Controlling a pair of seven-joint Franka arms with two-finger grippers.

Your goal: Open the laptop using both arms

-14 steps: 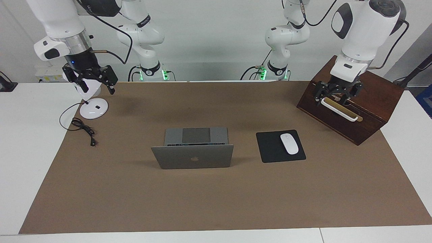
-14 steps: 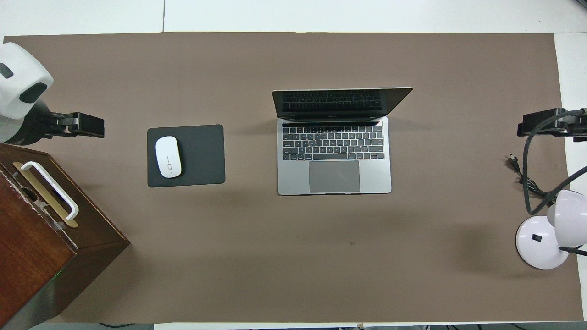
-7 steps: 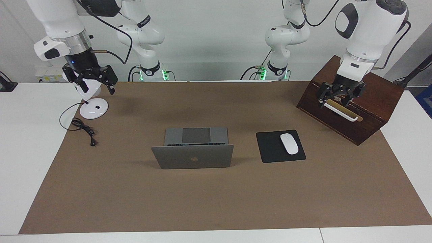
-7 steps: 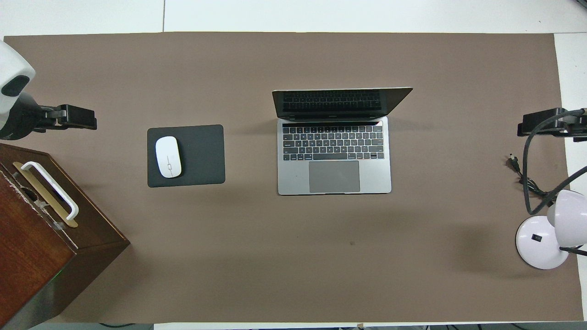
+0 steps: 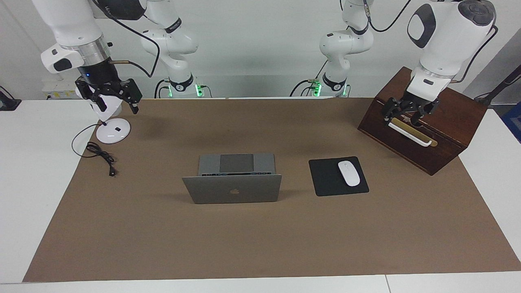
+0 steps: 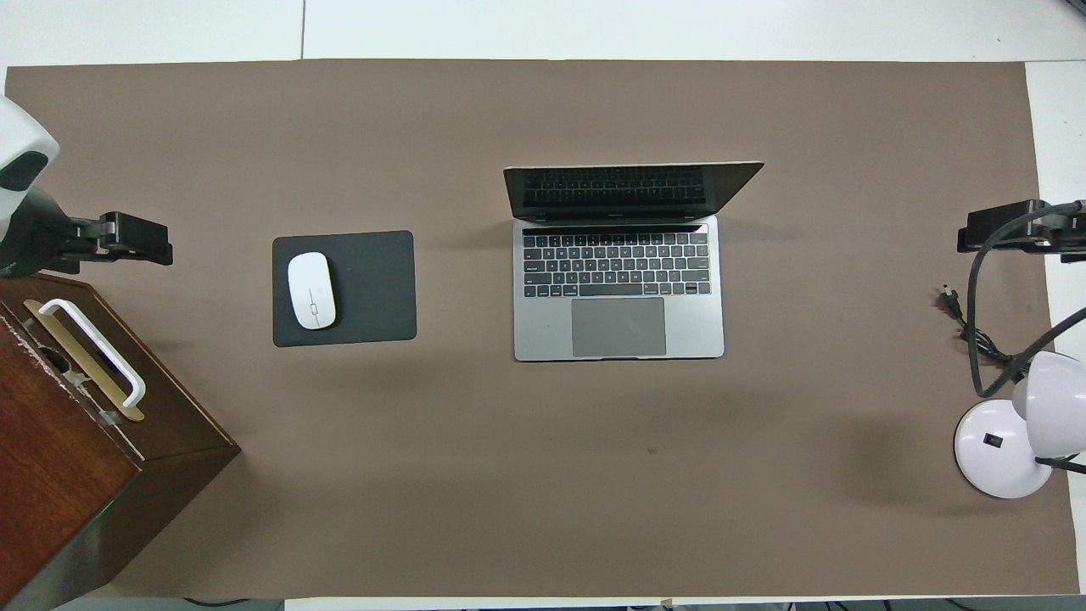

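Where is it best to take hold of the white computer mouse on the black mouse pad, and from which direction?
Grip the white oval computer mouse across its two long sides, coming straight down from above. It lies flat on the black square mouse pad, its long axis pointing away from the robots, so its narrow width probably fits between open jaws.

A plain pale wall [image 5: 252,44] rises past the white table [image 5: 32,183], whose top is mostly covered by a brown mat [image 5: 260,236], all evenly lit, with a blue patch of floor [image 5: 513,118] showing at one edge.
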